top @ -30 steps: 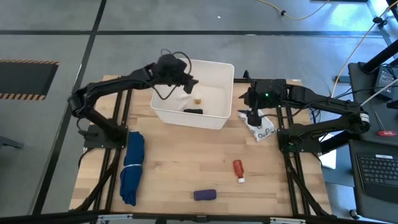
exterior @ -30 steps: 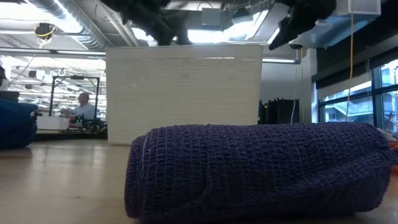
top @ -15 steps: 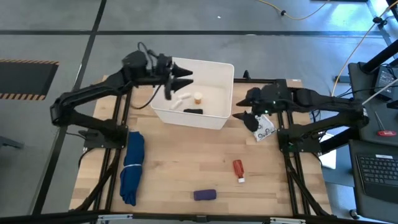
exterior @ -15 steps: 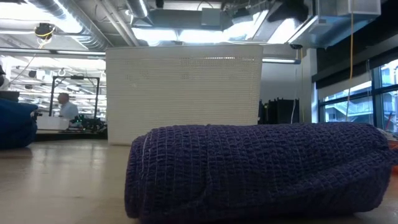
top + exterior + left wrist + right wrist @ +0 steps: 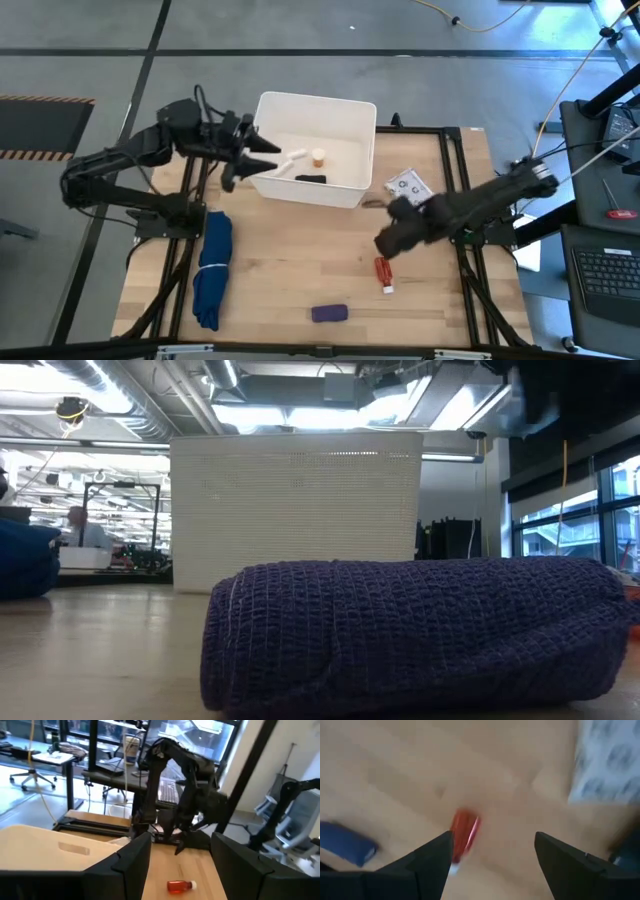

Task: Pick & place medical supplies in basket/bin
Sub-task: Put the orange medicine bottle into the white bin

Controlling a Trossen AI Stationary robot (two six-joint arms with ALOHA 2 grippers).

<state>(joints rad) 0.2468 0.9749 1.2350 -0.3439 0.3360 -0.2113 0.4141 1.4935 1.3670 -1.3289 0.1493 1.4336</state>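
The white tub (image 5: 352,120) stands at the table's far middle. In it lie two white rolls (image 5: 290,160), an orange white-capped vial (image 5: 318,156) and a black oblong piece (image 5: 310,178). My left gripper (image 5: 260,158) is open and hovers just left of the tub (image 5: 45,845). My right gripper (image 5: 384,241) is open and hangs over the red tube (image 5: 383,273), which shows between its fingers (image 5: 464,835). The silvery blister pack (image 5: 407,185) lies flat, right of the tub. The purple oblong (image 5: 329,313) rests near the near edge and fills the low view (image 5: 410,630).
A long folded blue cloth (image 5: 212,270) lies along the table's left side. Bare wood stretches between the tub and the near edge. The left wrist view shows the red tube (image 5: 181,886) and my right arm (image 5: 195,805) beyond. A person sits far off in the room (image 5: 78,532).
My left gripper has drawn back from over the tub toward the table's left, and two white rolls now lie inside. My right gripper has left the blister pack and swung toward the near edge, down over the red tube. The blister pack still lies flat where it was.
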